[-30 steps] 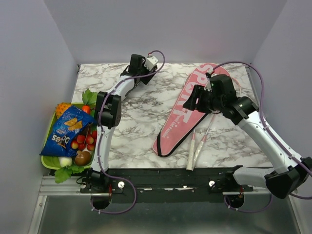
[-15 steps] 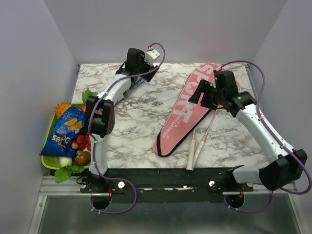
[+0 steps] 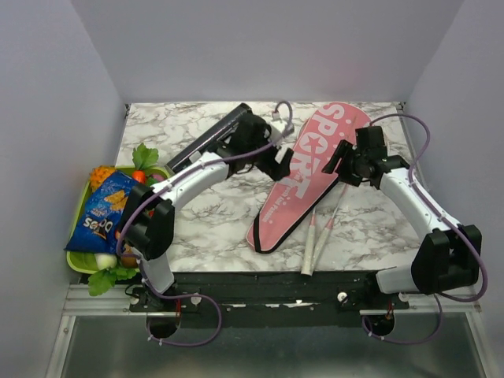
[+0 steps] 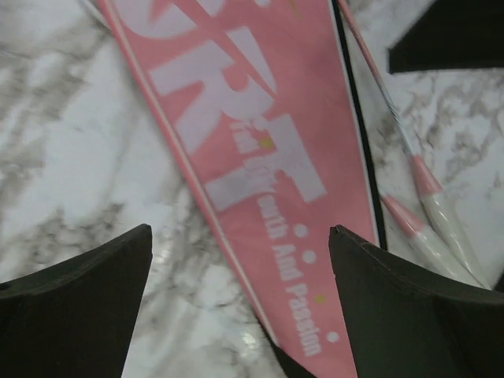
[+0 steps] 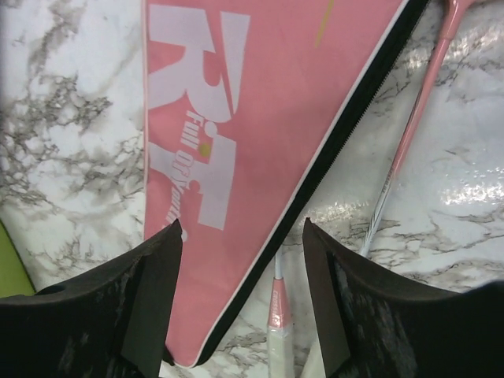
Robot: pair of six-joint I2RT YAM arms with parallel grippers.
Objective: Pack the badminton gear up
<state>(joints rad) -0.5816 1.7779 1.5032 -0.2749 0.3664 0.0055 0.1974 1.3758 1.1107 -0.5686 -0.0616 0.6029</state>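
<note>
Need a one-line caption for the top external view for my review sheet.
Left tool and right tool, both open, above the pink SPORT bag; two rackets alongside, black tube lying apart.

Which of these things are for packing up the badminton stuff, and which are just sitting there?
For the job:
pink SPORT bag
two rackets
long black tube

Just lying about:
blue snack packet
green tray of toy fruit
</note>
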